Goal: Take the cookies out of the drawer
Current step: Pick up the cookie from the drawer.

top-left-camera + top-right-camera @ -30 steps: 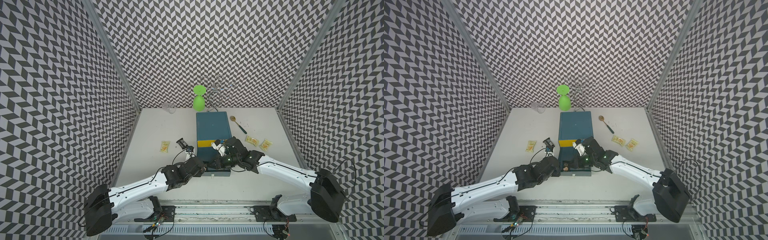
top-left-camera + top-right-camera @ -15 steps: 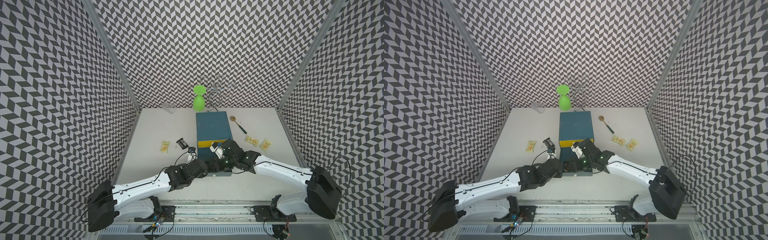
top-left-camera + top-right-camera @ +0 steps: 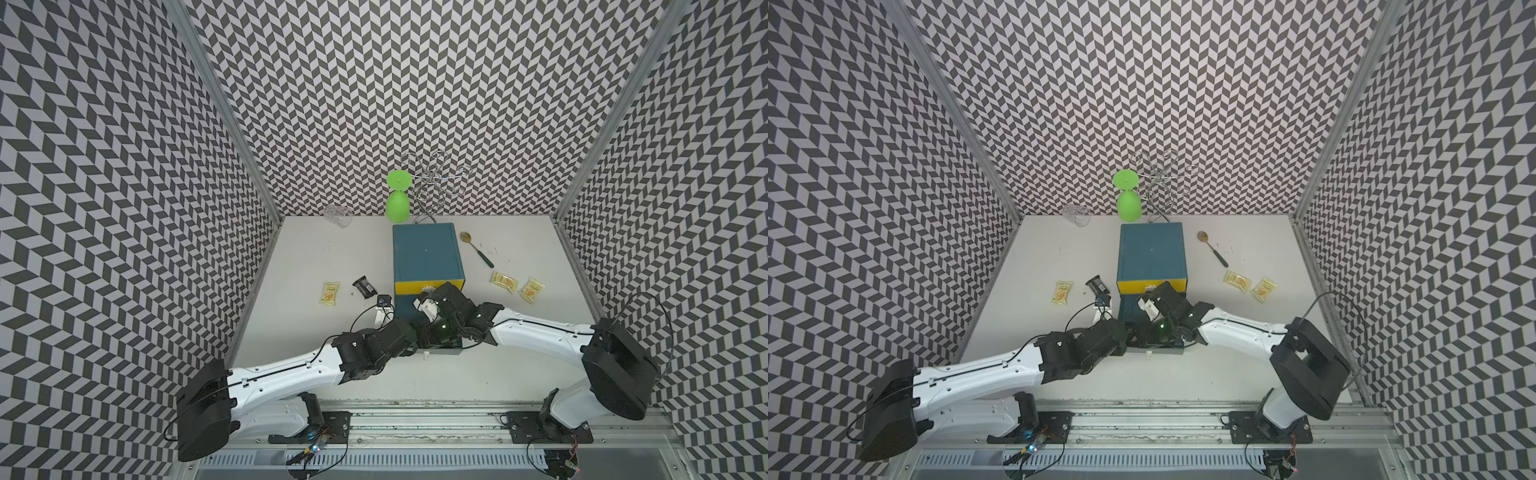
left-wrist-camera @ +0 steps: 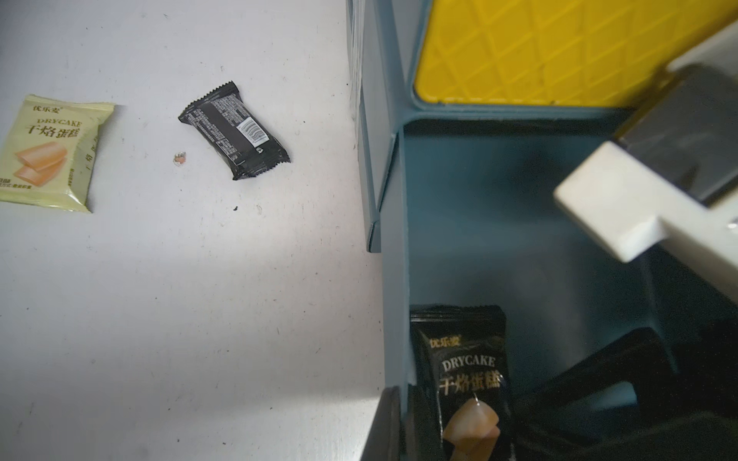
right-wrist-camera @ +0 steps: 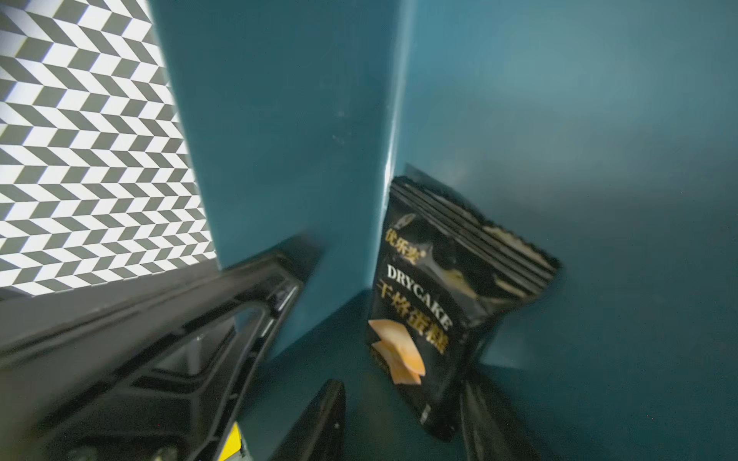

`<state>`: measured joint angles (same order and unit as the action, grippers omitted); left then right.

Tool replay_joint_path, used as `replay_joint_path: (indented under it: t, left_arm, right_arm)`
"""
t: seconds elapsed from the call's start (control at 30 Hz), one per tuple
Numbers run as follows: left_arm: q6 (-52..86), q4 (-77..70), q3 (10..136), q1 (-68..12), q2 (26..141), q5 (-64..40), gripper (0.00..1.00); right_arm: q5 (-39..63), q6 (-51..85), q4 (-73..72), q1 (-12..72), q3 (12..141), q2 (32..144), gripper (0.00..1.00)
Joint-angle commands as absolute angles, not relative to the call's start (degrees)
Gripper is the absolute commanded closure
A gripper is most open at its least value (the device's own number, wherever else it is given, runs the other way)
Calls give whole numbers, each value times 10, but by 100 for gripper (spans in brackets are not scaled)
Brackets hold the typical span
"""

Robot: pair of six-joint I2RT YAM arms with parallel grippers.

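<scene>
Nearly upright, black packet [image 5: 451, 303] leans in drawer [image 5: 599, 159].

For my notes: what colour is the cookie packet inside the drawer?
The packet is black; best seen in the right wrist view.

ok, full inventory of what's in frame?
yellow cookie packets: 3, pale yellow, table; one left of cabinet, two right
black cookie packets: 2, black; one on table left, one leaning in drawer corner
cabinet: 1, teal/yellow, table centre
open drawer: 1, teal, lower
spoon: 1, gold/green, right of cabinet
goblet: 1, green, inverted, back
wire rack: 1, silver, back
glass: 1, clear, back left
left gripper: 1, black, clamped on drawer wall
right gripper: 1, black, open around drawer packet
</scene>
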<state>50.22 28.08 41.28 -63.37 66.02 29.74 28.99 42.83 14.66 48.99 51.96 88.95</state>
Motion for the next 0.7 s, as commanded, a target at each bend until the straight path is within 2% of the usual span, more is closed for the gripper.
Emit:
replay_joint_path:
  t: [0.0,0.13,0.3,0.5,0.6,0.67]
  left_arm:
    - [499,172,422,-659,650,276,94]
    - [499,167,419,-659,651,273,94]
    - [498,170,418,-659,650,278,94]
    - [495,182,419,-659,644,284,94]
    - [495,194,421,-659,641,291,94]
    - [495,204,423,-659,640,296,94]
  right_arm:
    - [265,443,97,492,536,921,49]
    - [272,443,83,493,538,931,55]
    - [272,442,70,492,527,927,77]
    - [254,425,85,492,530,901,84]
    - [241,414,98,490,533,882,92]
    - [239,414,104,487,535,867,92]
